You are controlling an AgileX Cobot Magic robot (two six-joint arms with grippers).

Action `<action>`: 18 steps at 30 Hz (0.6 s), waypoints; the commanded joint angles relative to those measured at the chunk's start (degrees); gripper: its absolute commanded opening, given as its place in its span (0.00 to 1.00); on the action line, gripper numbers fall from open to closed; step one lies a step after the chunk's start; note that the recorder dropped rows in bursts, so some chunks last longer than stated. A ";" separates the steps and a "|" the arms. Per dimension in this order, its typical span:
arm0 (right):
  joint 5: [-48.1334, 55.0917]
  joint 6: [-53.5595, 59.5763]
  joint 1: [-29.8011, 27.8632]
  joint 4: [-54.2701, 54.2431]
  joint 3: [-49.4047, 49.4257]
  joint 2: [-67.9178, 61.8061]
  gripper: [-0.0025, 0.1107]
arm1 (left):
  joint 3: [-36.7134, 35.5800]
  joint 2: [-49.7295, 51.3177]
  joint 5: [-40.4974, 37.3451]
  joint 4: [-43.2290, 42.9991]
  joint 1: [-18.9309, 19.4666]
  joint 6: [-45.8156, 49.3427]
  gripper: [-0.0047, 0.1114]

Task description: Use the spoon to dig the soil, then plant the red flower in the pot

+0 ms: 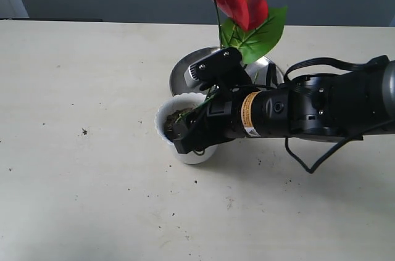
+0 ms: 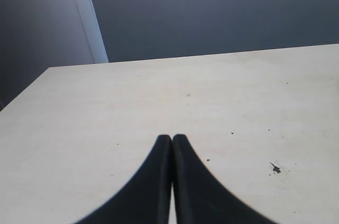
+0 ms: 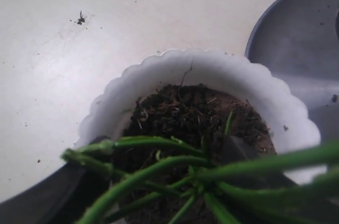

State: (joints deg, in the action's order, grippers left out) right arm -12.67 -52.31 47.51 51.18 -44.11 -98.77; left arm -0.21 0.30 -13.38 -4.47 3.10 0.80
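Flower (image 1: pixel 237 2): stems gripped by right gripper (image 1: pixel 185 132), lowered into pot (image 1: pixel 162 119), centre frame. Soil (image 3: pixel 180 113) already in pot; release left. Left gripper (image 2: pixel 172 139): jaws closed, empty.

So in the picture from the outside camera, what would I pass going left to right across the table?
Bare table → white pot with soil → the pincer gripping green stems over the pot → the thick black arm reaching to the right edge. The steel plate and red flower overlap these, so I leave them out.

Cream table (image 1: pixel 92 199) (soil-specked): white pot (image 1: pixel 162 117) beside steel plate (image 1: pixel 185 73).
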 commanded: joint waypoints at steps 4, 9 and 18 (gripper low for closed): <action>3.05 0.69 -0.01 0.80 0.78 1.57 0.55 | 0.21 -0.30 0.08 0.44 -0.41 -0.22 0.04; 3.47 1.31 -0.01 1.32 0.78 1.62 0.55 | 0.21 -0.30 0.08 0.44 -0.41 -0.22 0.04; 1.20 1.09 -0.01 0.19 0.78 1.62 0.55 | 0.21 -0.30 0.08 0.44 -0.41 -0.22 0.04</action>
State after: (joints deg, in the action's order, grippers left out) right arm -11.69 -51.57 47.51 51.80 -43.82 -97.67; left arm -0.21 0.30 -13.38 -4.47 3.10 0.80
